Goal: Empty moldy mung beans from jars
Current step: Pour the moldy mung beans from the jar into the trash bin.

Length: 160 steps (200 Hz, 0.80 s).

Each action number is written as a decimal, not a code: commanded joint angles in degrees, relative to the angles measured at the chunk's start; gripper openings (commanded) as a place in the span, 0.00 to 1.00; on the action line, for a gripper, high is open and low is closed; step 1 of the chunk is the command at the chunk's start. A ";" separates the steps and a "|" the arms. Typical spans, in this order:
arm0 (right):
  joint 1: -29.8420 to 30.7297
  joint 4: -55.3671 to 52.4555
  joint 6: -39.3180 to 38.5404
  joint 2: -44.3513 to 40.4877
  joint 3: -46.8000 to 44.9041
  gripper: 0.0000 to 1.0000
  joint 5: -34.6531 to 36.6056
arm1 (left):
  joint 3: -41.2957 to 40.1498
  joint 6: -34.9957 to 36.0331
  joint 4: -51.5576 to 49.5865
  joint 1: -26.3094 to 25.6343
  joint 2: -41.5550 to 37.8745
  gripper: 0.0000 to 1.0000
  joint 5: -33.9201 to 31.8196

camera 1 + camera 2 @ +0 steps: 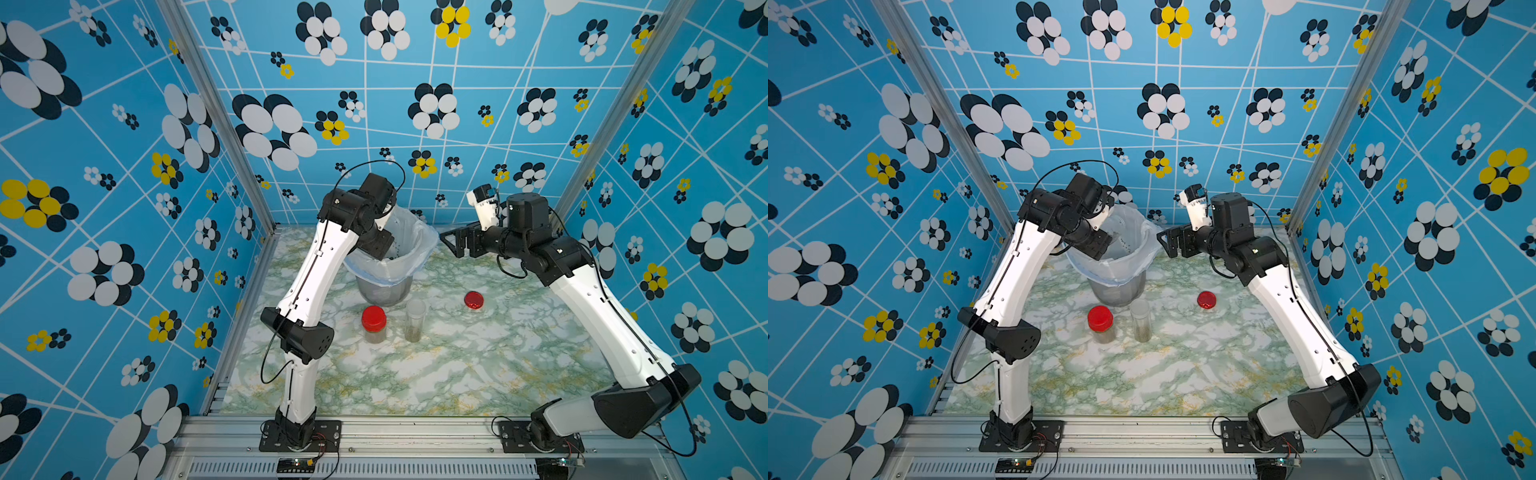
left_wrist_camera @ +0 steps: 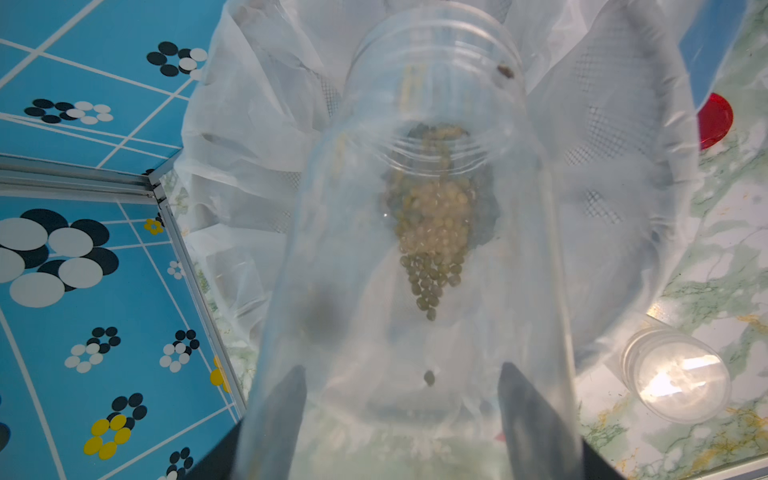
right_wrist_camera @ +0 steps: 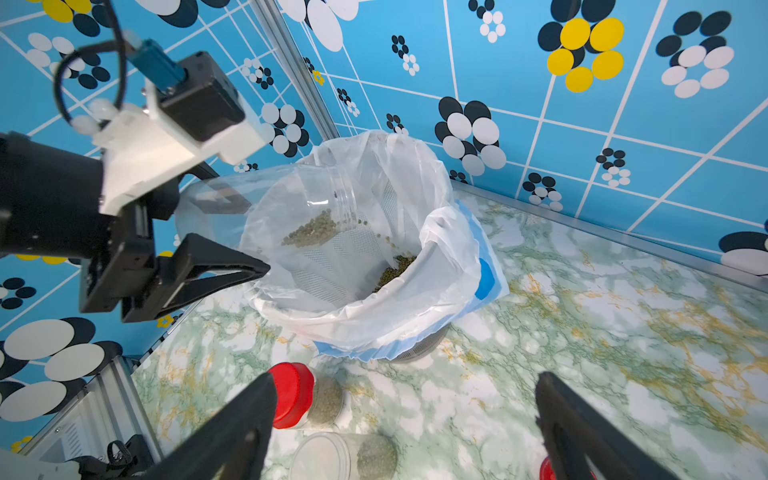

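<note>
My left gripper [image 2: 403, 368] is shut on a clear lidless jar [image 2: 432, 104], tilted mouth-down over the bag-lined bucket [image 3: 436, 291]. Moldy mung beans [image 2: 432, 232] slide along its wall toward the mouth, and more beans [image 3: 395, 270] lie in the bucket. In both top views the left wrist hides this jar. A red-lidded jar [image 1: 374, 324] and a taller lidless jar [image 1: 414, 320], both with beans at the bottom, stand in front of the bucket. My right gripper [image 1: 451, 245] hangs open and empty just right of the bucket rim.
A loose red lid [image 1: 474, 300] lies on the marble tabletop to the right of the jars. The bucket [image 1: 1121, 274] stands near the back wall, a little left of the middle. Patterned blue walls close in three sides.
</note>
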 commanded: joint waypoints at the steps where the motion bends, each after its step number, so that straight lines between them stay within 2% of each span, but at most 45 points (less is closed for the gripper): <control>1: 0.23 2.00 -0.05 -1.53 -0.55 0.57 1.29 | 2.76 0.47 -3.81 -1.03 1.19 0.42 -2.77; 15: 0.16 1.91 -0.08 -1.77 -0.63 0.57 1.37 | 2.79 0.66 -4.57 -1.65 1.93 0.42 -4.54; 118: 0.17 0.74 -0.33 -2.65 0.24 0.58 1.74 | 2.90 1.02 -4.43 -2.94 0.22 0.42 -6.04; 127: 0.19 0.72 -0.78 -3.22 -0.19 0.61 1.47 | 2.50 0.91 -4.72 -2.93 0.31 0.47 -6.32; 142: 0.21 2.81 -1.03 -5.33 -3.45 0.70 1.20 | -0.07 1.22 -3.85 -3.17 0.55 0.47 -5.61; 160: 0.20 6.39 -0.70 -8.81 -8.48 0.74 2.79 | -1.27 0.98 -4.32 -3.33 1.75 0.47 -6.40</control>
